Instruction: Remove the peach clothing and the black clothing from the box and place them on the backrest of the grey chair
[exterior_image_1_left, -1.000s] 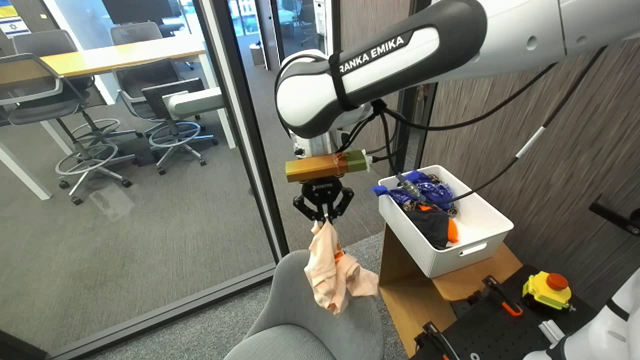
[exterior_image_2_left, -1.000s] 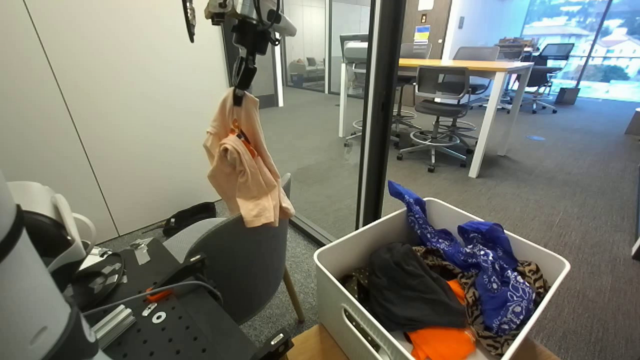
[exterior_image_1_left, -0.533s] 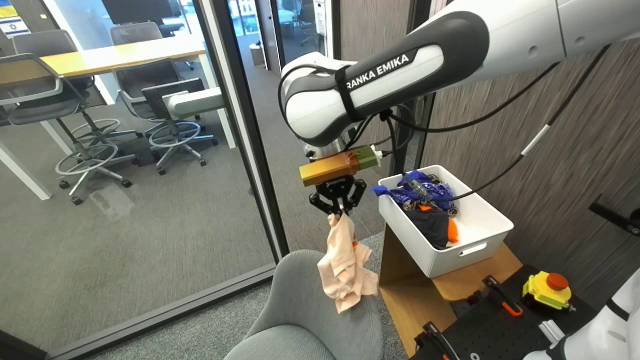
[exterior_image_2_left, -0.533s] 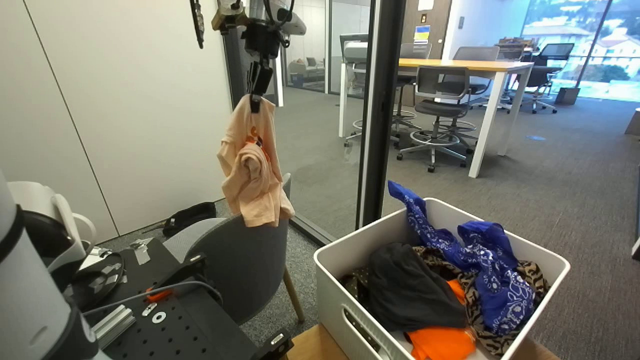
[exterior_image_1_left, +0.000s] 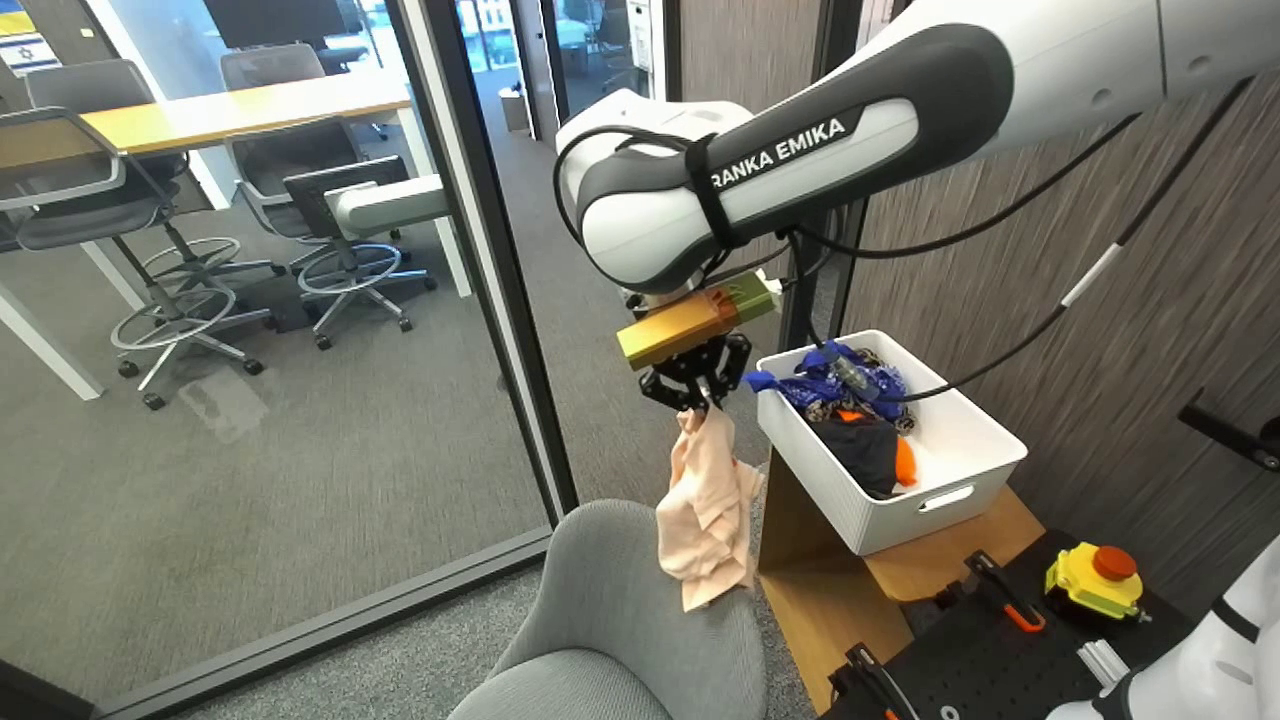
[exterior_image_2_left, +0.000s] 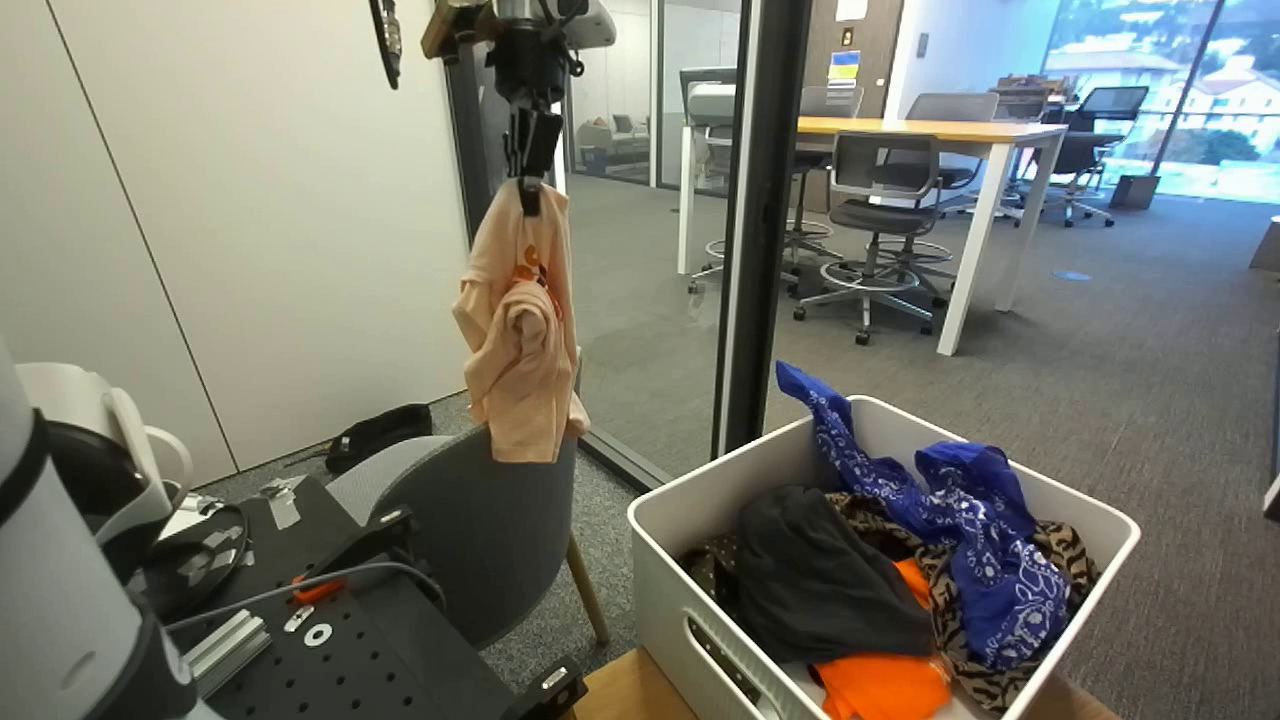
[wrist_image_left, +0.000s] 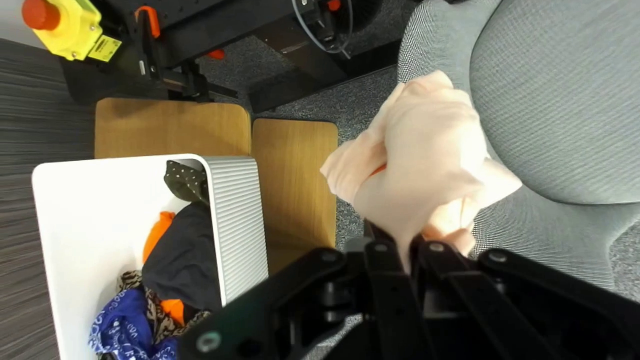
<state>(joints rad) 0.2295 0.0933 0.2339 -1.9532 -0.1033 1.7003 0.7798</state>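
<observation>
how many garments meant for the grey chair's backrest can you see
2: the peach clothing, hanging from the gripper, and the black clothing, in the white box. Neither is fully hidden.

The white arm (exterior_image_1_left: 890, 132) bears EMIKA lettering (exterior_image_1_left: 811, 140), black cables (exterior_image_1_left: 880, 256), and a black hand (exterior_image_1_left: 703, 403), its screws (wrist_image_left: 436, 247) seemingly grey.

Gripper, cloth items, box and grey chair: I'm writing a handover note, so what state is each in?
gripper: shut on the peach clothing
peach clothing: crumpled, hanging from the gripper
box: upright, open-topped, partly filled
black clothing: crumpled, lying in the box
blue cloth: bunched up in the box, one end past its rim
grey chair: upright; whether the peach clothing touches it, cannot tell
</observation>
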